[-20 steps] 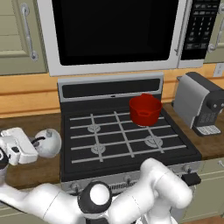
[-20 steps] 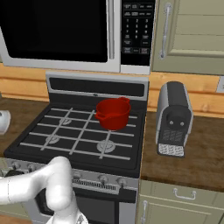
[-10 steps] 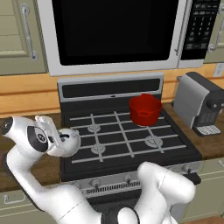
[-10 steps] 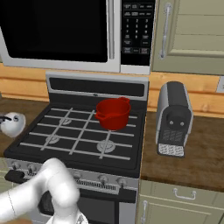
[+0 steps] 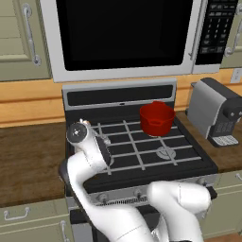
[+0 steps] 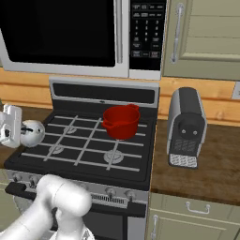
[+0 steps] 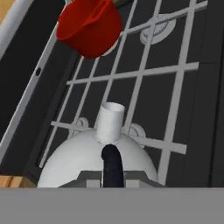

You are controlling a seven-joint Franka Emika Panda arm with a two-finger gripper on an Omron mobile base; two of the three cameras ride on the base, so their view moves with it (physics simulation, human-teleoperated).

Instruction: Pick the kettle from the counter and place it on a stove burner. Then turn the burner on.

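Gripper (image 7: 113, 177) pinches the kettle (image 7: 98, 157) by its black handle, above the stove's (image 6: 136, 154) 9 o'clock burners; red pot (image 6: 121, 121) beyond.

The kettle (image 6: 33, 132) has been carried from counter over the stove (image 6: 89, 147).

A home kitchen: gas stove (image 5: 142, 151), microwave (image 5: 123, 38), coffee machine (image 6: 186, 126), olive cabinets (image 6: 206, 37).

White arm (image 5: 123, 215) — dark joints
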